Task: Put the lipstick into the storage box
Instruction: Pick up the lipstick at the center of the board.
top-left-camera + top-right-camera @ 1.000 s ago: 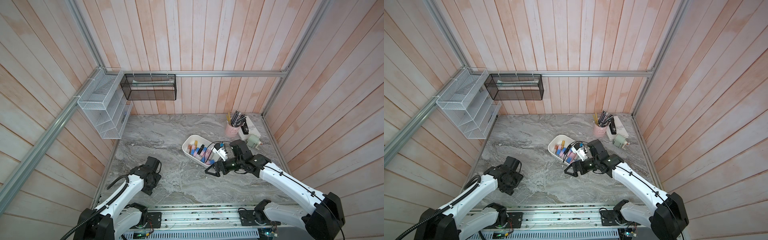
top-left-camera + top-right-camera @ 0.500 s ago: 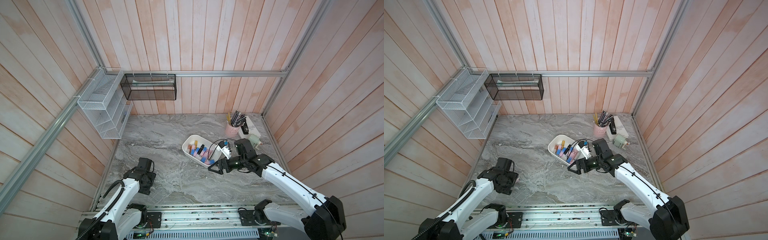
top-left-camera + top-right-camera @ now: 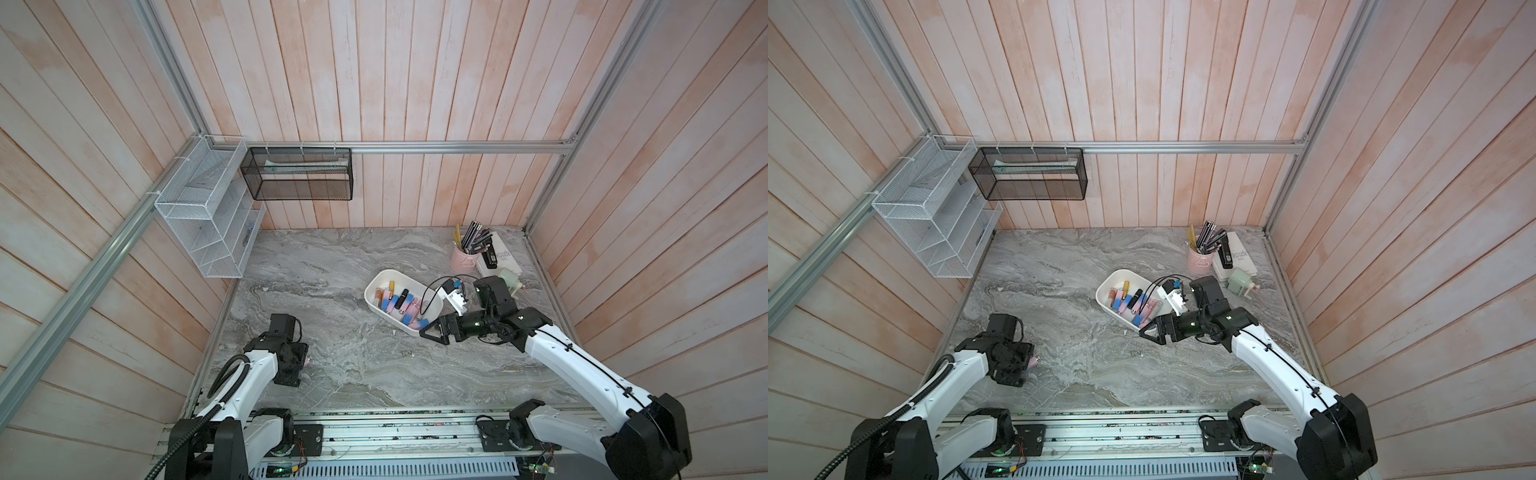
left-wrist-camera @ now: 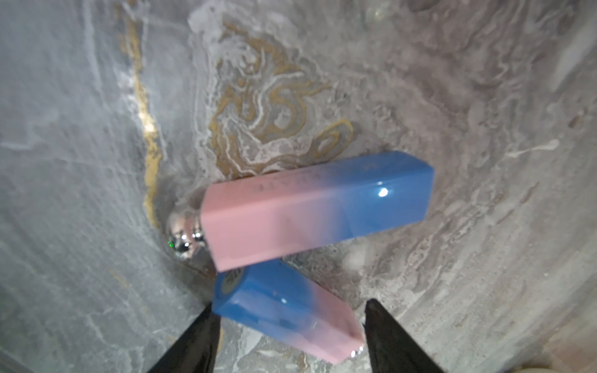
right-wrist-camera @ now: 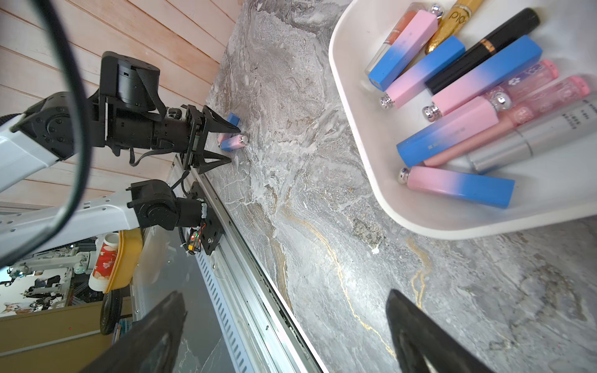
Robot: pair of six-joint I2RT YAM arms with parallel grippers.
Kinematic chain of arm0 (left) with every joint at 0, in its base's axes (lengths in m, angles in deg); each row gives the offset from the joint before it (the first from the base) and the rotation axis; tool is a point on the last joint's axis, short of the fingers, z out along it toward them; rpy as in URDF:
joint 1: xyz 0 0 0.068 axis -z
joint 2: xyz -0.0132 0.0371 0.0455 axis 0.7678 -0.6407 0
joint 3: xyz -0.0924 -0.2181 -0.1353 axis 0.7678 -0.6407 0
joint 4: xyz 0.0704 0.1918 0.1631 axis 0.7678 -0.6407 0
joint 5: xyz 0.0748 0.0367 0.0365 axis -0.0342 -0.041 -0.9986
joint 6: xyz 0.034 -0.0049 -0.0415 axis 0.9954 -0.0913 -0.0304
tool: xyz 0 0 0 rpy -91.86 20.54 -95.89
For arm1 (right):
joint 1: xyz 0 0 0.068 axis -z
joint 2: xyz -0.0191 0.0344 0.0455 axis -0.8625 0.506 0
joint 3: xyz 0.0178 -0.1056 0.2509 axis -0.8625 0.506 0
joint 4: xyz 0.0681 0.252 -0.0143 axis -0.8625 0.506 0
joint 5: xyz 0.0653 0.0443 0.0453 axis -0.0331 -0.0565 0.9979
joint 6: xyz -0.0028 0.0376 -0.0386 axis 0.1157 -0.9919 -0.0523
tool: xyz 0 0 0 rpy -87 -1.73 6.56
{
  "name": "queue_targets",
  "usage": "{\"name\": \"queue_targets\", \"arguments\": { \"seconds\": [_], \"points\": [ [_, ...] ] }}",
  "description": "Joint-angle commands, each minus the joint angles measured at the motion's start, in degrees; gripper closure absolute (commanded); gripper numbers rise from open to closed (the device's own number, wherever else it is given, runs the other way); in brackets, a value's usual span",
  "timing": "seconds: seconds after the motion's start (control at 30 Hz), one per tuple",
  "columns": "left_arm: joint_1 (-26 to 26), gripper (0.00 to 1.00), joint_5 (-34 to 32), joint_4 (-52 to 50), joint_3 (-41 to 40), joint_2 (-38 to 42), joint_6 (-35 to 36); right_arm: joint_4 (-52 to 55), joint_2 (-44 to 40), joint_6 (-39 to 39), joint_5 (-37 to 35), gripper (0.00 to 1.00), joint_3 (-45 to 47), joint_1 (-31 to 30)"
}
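Jaws of left gripper apart, straddling pink-and-blue lipstick lying on worktop, 8 o'clock from storage box, well apart. Jaws of right gripper apart, empty, at box's 4 o'clock.

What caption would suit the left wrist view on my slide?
Open left gripper straddling one pink-and-blue lipstick on the marble table, a second lipstick lying just beyond it.
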Motion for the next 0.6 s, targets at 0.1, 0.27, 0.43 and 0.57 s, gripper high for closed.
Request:
{"name": "queue_targets", "arguments": {
  "seconds": [0.1,0.27,0.43,0.57],
  "points": [
    [-0.25,0.4,3.14,2.37,-0.18,-5.24,1.56,-1.55,-1.13,-0.96,1.38,0.02,1.36,1.31],
    [-0.29,0.52,3.92,2.61,-1.42,-5.13,2.19,-1.58,-1.14,-1.25,1.57,0.02,1.69,2.15],
    [0.61,0.69,5.22,3.98,-2.68,-4.58,2.91,-1.46,-0.24,-1.2,1.52,0.02,1.26,2.26],
    [5.17,0.73,5.24,4.45,-1.39,-5.13,1.92,-1.28,0.7,-0.95,1.38,0.02,0.41,2.29]
  ]
}}
